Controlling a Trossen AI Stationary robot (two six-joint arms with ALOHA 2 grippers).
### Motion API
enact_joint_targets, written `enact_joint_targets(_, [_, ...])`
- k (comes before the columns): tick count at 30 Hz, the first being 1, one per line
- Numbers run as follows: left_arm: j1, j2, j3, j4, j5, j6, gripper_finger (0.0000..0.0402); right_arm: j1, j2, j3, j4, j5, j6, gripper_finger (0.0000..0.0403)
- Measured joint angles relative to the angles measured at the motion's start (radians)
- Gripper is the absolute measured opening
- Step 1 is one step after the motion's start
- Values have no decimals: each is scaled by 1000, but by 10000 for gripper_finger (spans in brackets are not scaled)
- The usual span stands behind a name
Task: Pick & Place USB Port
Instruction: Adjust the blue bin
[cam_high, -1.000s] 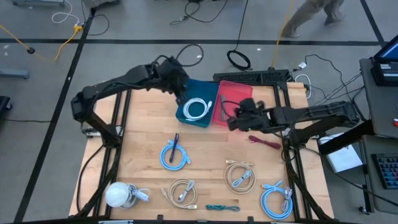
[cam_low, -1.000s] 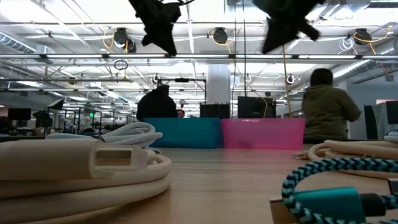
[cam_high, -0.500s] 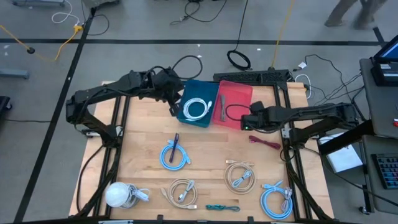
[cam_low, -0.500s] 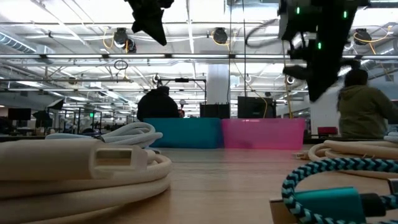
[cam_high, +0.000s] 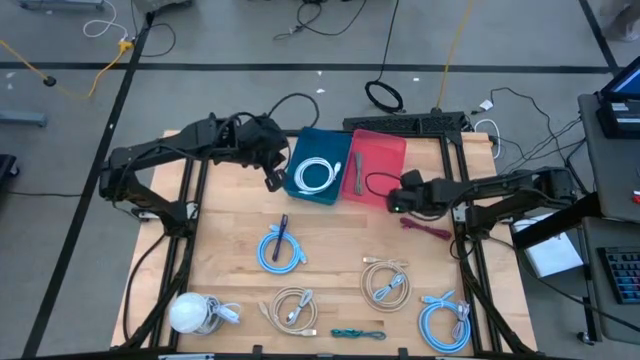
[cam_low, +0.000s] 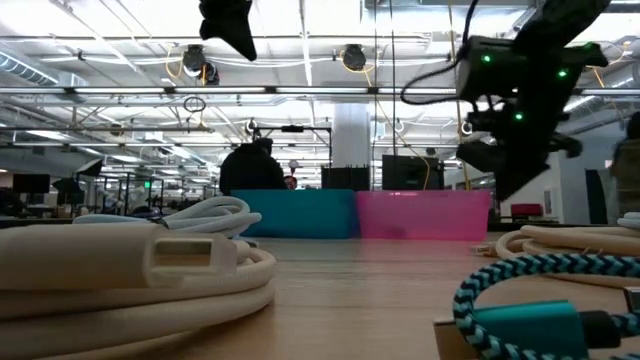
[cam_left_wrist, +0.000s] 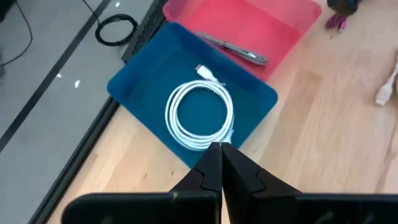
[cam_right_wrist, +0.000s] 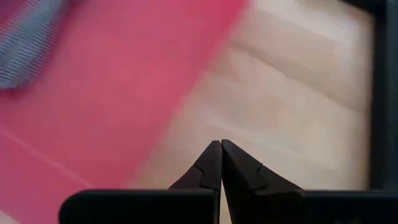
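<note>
2 dark arms are hanging over a wooden surface (cam_high: 330, 240) strewn with coiled cables. The left gripper (cam_high: 272, 178) is hovering just off the blue bin's (cam_high: 300, 190) outer edge, its fingers pressed together and holding nothing. Inside that bin, a coiled white USB cable (cam_high: 319, 175) is lying flat, just beside the gripper but apart from it; in the left wrist view the same coil (cam_left_wrist: 199, 116) is sitting just beyond the closed fingertips (cam_left_wrist: 221, 152).

The right gripper (cam_high: 398, 198) is hovering at the near edge of the pink bin (cam_high: 385, 150), which is standing touching the blue one. Its fingers (cam_right_wrist: 221, 155) are also shut together, empty, over the line where pink plastic is meeting bare wood. A grey cable (cam_left_wrist: 233, 50) is lying in the pink bin.

Nearer the front of the surface, a blue coil with a dark plug (cam_high: 281, 247), 2 beige coils (cam_high: 386, 282), a teal cable (cam_high: 358, 333), another blue coil (cam_high: 444, 319) and a white bundle (cam_high: 195, 313) are lying well apart from both grippers. A small magenta cable (cam_high: 425, 228) is lying close below the right arm.
</note>
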Motion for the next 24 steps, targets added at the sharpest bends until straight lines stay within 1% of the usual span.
enact_joint_targets(3, [-13, -19, -2, -27, -15, -14, 2, -26, 9, 0, 145, -3, -121, 0])
enact_joint_targets(6, [-23, -35, 0, -40, -31, -33, 1, -52, 18, 0, 234, -29, -206, 0])
enact_joint_targets(14, [-54, -68, 0, -77, -85, -91, 2, -96, 44, 0, 377, -56, -337, 0])
enact_joint_targets(19, [-72, -78, -1, -103, -104, -117, 2, -115, 59, 2, 443, -69, -380, 0])
enact_joint_targets(22, [-80, -75, -1, -102, -94, -134, 2, -114, 61, 3, 447, -76, -382, 0])
enact_joint_targets(24, [-86, -75, -1, -102, -28, -138, 1, -105, 56, 13, 432, -94, -370, 0])
